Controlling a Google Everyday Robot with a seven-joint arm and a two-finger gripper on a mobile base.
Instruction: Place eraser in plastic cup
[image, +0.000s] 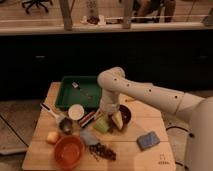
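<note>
A white plastic cup (76, 111) stands upright on the wooden table just in front of the green tray (67, 95). A small dark oblong piece with a red and white edge, possibly the eraser (87, 119), lies right of the cup. My gripper (105, 114) hangs down from the white arm, low over the table, between the cup and a dark bowl (124, 116). It is close to a green item (101, 125). It is open and holds nothing.
A metal scoop (64, 124), a yellow piece (52, 136), an orange bowl (69, 150), a grey-blue object (89, 136), dark grapes (103, 150) and a blue sponge (148, 140) crowd the table's front. A utensil lies in the tray. A dark counter runs behind.
</note>
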